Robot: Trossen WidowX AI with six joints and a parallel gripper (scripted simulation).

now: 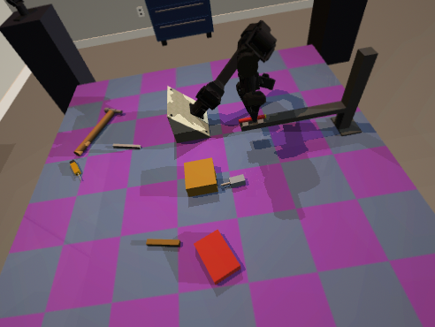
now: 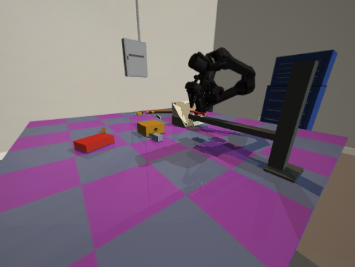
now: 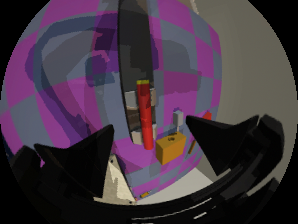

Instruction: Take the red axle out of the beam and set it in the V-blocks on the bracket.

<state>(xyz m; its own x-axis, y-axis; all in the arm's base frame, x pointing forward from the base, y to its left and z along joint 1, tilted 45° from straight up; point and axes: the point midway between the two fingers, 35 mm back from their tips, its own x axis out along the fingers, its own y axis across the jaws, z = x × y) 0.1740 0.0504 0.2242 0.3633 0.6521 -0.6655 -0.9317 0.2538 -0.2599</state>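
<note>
Fingers [image 1: 255, 116] [image 2: 193, 105] spread wide, nothing between them. Red axle [image 1: 252, 118] [image 2: 198, 112] [image 3: 145, 117] lies along the bracket [image 1: 305, 112] [image 2: 236, 125] [image 3: 135, 45], over the V-blocks [image 1: 260, 120] [image 3: 152, 97] at its free end; from the top view's middle, that is about one o'clock. Seems seated, though the notches are too small to be sure. Beam, likely the orange block [image 1: 201, 176] [image 2: 151, 128] [image 3: 171, 149] with the hole, sits on the tabletop [image 1: 150, 274] [image 2: 137, 209] [image 3: 175, 82] just left of that middle. Axle should handle as a stiff, light rod, hard to hurt but apt to roll or slip endwise. If it needs reseating, pinch mid-length, square across, between the blocks. Otherwise judge the job nearly done: lift straight up, fingers wide, lest one side brush it off.
</note>
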